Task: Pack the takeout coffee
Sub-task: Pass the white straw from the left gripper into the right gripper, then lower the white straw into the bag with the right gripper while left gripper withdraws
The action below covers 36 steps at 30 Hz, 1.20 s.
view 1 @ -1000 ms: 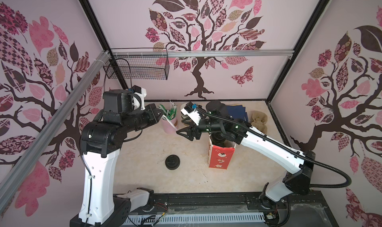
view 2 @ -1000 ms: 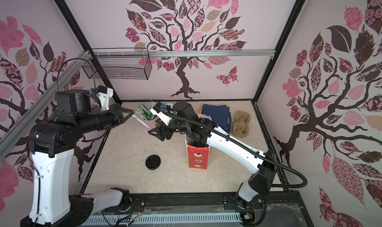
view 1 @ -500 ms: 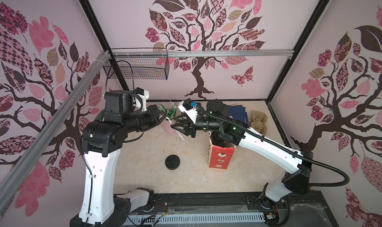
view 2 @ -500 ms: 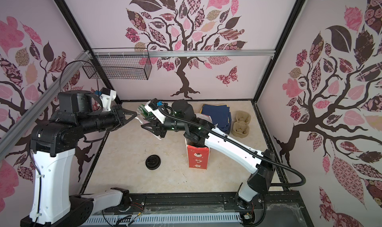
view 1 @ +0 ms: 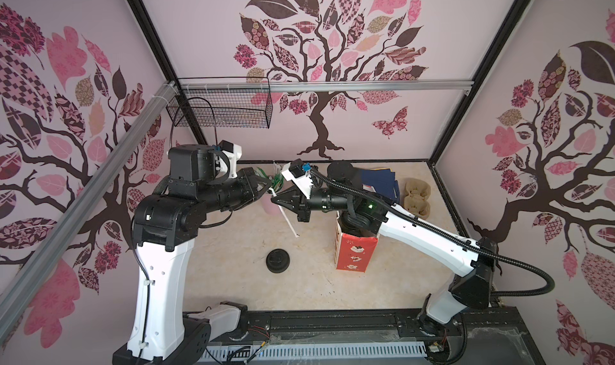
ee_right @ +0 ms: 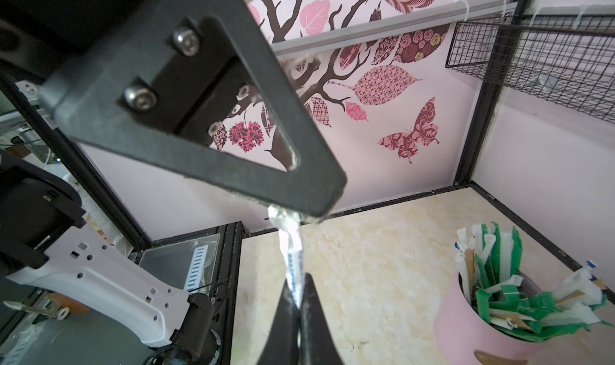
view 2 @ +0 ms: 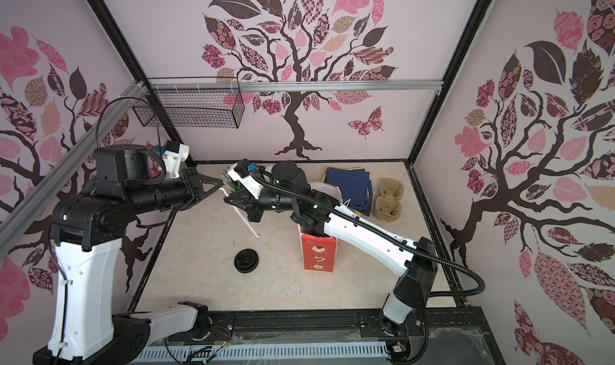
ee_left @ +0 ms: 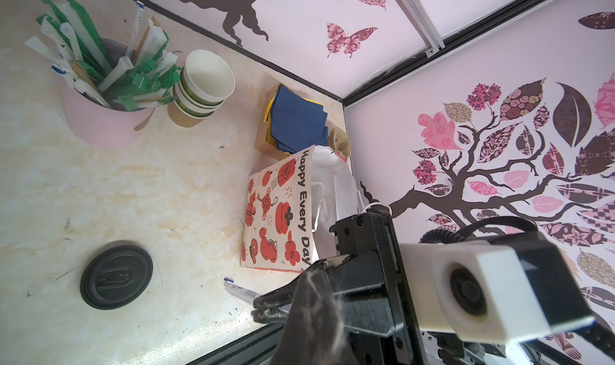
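Observation:
The takeout coffee's black lid shows inside the paper bag. A white wrapped straw [view 1: 288, 219] hangs slanted over the table between the two grippers. My right gripper [view 1: 272, 200] is shut on it near its upper part, and in the right wrist view its tips [ee_right: 301, 280] pinch the straw [ee_right: 293, 257]. The straw's crumpled top end lies against my left gripper's finger [ee_right: 199, 114]. The left gripper [view 1: 268, 188] points at the right one, tip to tip, but whether it still pinches the straw does not show. A red and white paper bag [view 1: 352, 253] stands open under the right arm.
A black stack of lids [view 1: 278, 261] lies on the table in front. A pink cup of wrapped straws [ee_left: 100, 127] and a stack of white cups with a green band [ee_left: 203, 87] stand at the back. Blue napkins [view 1: 379, 180] and a cardboard carrier [view 1: 416, 197] lie back right. A wire basket [view 1: 219, 110] hangs on the wall.
My right gripper has moved left to the left gripper's tip and closed on the straw. The left arm has shifted slightly right with the straw.

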Motion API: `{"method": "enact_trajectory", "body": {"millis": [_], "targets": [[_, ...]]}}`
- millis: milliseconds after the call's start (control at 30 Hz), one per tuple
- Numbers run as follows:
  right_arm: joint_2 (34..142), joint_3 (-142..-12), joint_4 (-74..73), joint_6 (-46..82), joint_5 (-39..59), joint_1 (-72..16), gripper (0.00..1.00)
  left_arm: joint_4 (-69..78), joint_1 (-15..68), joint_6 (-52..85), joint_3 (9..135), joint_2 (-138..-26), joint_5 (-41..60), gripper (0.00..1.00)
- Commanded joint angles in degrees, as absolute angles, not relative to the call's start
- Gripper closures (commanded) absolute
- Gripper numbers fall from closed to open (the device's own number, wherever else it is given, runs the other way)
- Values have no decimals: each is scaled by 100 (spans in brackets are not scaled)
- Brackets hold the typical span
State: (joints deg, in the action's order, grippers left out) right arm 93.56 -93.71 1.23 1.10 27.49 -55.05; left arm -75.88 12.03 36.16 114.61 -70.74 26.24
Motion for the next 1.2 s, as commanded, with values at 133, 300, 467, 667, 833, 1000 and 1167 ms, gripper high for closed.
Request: {"method": "enact_trajectory", "body": {"millis": [133,300,467,667,833,1000,1167], "targets": [[8229,-9284,215,710,1197,-5529,100,-6679,1211,3695,11265,-6761,1800,21],[7210,-9219,957,1446,-1406,-5504,100,-6117,1197,3752,10449,-6592,923,19],[7049,-9291,2344,2109,-3622,-5294,100,-6031,1152,3763,9844,-6639,655,19],[7449,-8651,2620,2736,-3466,-4722,100,-6203,960,3712,9365,-6676,512,20],[7655,-8090,2970,3022,-2956,-4708,94,-6233,722,3506,8976,-6721,598,20],[7744,-8513,3594,3056,-2356,-4702,46,-6121,729,3158,8786,-7003,802,31],[7623,-9634,4074,2520,-2594,-4708,32,-5703,1125,2708,8600,-7530,673,49]]}}
